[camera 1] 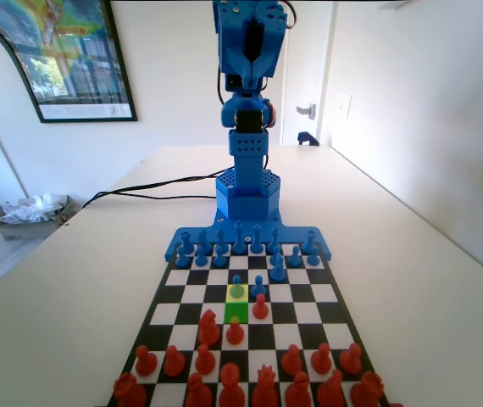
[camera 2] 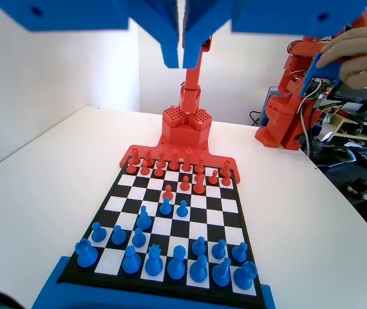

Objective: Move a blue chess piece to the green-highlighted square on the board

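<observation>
The gripper [camera 2: 183, 48] hangs from the top edge of the wrist view, raised well above the board [camera 2: 116, 193]. Its two jaws stand together with only a thin slit between them, and nothing is held. Their upper parts are cut off by the frame. In the fixed view the blue arm [camera 1: 248, 102] stands folded at the far end of the board, its top cut off, and the jaws cannot be made out there.

The blue chess piece [camera 1: 237, 287], a pawn, stands upright on the paler yellow-green square [camera 1: 237, 293], long axis vertical, ball head up. In the wrist view it is the blue pawn [camera 2: 165, 206] just in front of a red pawn [camera 2: 167, 192]; no square colouring shows there. A second blue pawn [camera 1: 258, 287] stands just beside it, to its right in the fixed view.

The green-highlighted square [camera 1: 235, 311] lies directly nearer the camera in the fixed view, touching the yellow-green square. A red pawn [camera 1: 235, 331] on the next square toward the camera partly hides its near edge, so whether that pawn's base overlaps the square cannot be told. Another red pawn [camera 1: 260, 307] stands one square to the right.

The nearest red row is cut off by the bottom edge of the fixed view. The board rests on a pale table [camera 1: 80, 280].
</observation>
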